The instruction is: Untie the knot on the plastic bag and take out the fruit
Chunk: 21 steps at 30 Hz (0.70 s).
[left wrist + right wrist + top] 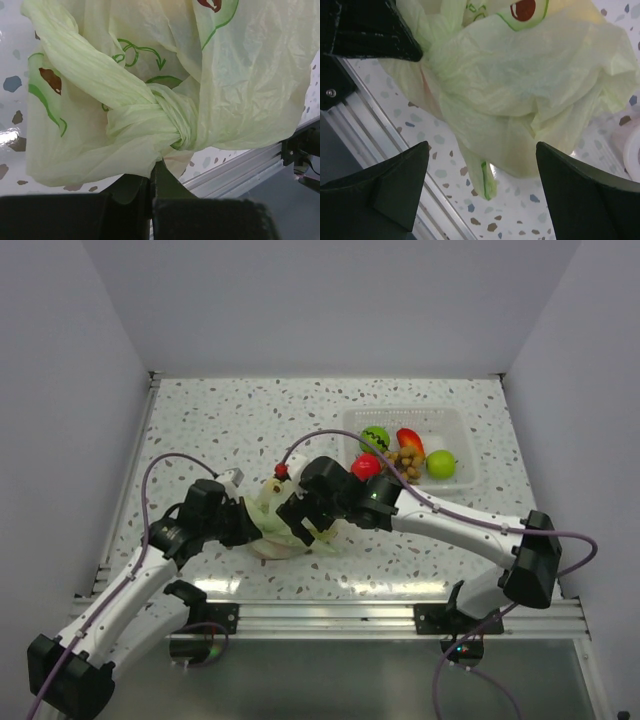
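The pale green plastic bag lies on the table between both grippers. Its knot is a tight twisted bunch just above my left gripper, which is shut on a fold of the bag's plastic right below the knot. My right gripper is open on the bag's other side, fingers wide apart, with a loose tail of the bag hanging between them, untouched. Whatever is in the bag is hidden. A round red fruit and a brownish grape bunch lie in the tray.
A clear tray at the back right also holds a green ball with a zigzag stripe, a red and yellow piece and a lime green apple. The table's metal front rail runs close in front of the bag.
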Each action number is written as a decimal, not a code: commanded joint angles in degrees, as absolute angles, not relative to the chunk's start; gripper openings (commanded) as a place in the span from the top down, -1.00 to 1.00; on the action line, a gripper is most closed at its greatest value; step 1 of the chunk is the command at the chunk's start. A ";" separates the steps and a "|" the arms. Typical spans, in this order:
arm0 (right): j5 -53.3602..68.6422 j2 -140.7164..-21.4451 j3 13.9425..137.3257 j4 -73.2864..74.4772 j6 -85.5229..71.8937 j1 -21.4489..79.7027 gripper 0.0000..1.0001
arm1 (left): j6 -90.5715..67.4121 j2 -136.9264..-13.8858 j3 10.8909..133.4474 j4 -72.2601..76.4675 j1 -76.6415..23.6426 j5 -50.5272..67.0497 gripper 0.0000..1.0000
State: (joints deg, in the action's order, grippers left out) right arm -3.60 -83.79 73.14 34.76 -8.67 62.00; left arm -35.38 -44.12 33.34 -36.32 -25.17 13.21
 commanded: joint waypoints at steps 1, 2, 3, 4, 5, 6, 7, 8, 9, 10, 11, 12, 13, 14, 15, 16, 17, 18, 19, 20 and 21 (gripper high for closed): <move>-5.89 -86.91 78.04 29.45 -3.69 62.23 -0.82 | -32.79 -43.86 36.82 -39.46 -25.31 10.46 1.00; -6.32 -87.88 79.18 29.10 -3.34 62.31 -0.82 | -32.78 -43.60 36.83 -39.46 -25.23 10.37 1.00; -6.42 -88.76 79.62 28.74 -2.47 62.49 -0.82 | -32.87 -43.51 36.91 -39.46 -25.22 10.28 1.00; -6.24 -90.68 80.06 27.87 -2.11 62.49 -0.81 | -32.87 -43.42 36.83 -39.46 -25.22 10.28 1.00; -6.24 -91.66 80.76 27.51 -2.02 62.49 -0.79 | -32.96 -43.33 36.83 -39.29 -25.22 10.11 1.00; -5.89 -92.45 81.03 26.55 -2.11 62.49 -0.78 | -33.22 -43.24 36.65 -39.11 -25.22 9.93 1.00; -5.11 -93.50 81.12 26.11 -2.02 62.49 -0.77 | -33.48 -42.81 36.65 -38.94 -25.22 9.93 1.00; -4.58 -95.17 81.30 25.76 -2.28 62.49 -0.76 | -33.57 -42.63 36.82 -38.76 -25.22 9.84 1.00; -4.57 -96.06 81.21 25.49 -2.55 62.49 -0.73 | -33.57 -42.45 36.91 -38.59 -25.22 9.41 1.00; -4.74 -96.67 80.86 24.79 -2.64 62.58 -0.69 | -33.40 -42.10 37.00 -38.50 -25.22 8.97 1.00; -5.36 -97.72 80.60 24.52 -2.90 62.49 -0.58 | -33.31 -41.93 37.26 -38.67 -25.31 8.53 1.00; -5.45 -97.91 80.07 23.91 -3.42 62.49 -0.44 | -33.31 -41.75 37.35 -38.76 -25.23 7.39 1.00; -6.15 -97.91 79.55 23.56 -3.69 62.40 -0.27 | -33.48 -41.49 37.44 -38.85 -25.22 6.77 1.00; -6.85 -97.56 78.15 23.21 -4.04 62.40 -0.09 | -33.66 -41.40 37.53 -38.93 -25.22 6.25 1.00; -7.03 -96.25 77.44 22.68 -4.57 62.14 0.43 | -33.75 -41.31 37.79 -39.02 -25.22 5.46 1.00; -7.03 -95.28 76.65 21.98 -4.92 61.96 0.69 | -34.62 -41.22 37.97 -39.20 -25.22 5.01 1.00; -7.38 -94.32 75.34 22.06 -5.18 61.44 0.92 | -35.06 -41.22 38.14 -39.29 -25.22 4.40 1.00; -8.95 -91.52 74.63 21.97 -6.32 60.91 1.00 | -35.50 -41.05 38.14 -39.37 -25.14 2.74 1.00; -9.31 -89.84 73.75 21.80 -6.94 60.30 1.00 | -36.38 -41.04 38.23 -39.55 -25.14 1.42 1.00; -9.58 -88.00 71.57 21.36 -7.55 59.68 1.00 | -36.73 -41.31 38.49 -40.68 -25.14 0.19 1.00; -10.28 -83.63 70.24 20.49 -9.47 57.94 1.00 | -37.09 -41.66 38.93 -41.48 -25.05 -4.44 1.00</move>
State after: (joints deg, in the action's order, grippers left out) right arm -5.76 -93.27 72.79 22.57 -6.20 61.25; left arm -35.68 -41.78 35.97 -38.87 -25.21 4.60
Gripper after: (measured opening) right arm 0.013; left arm 0.019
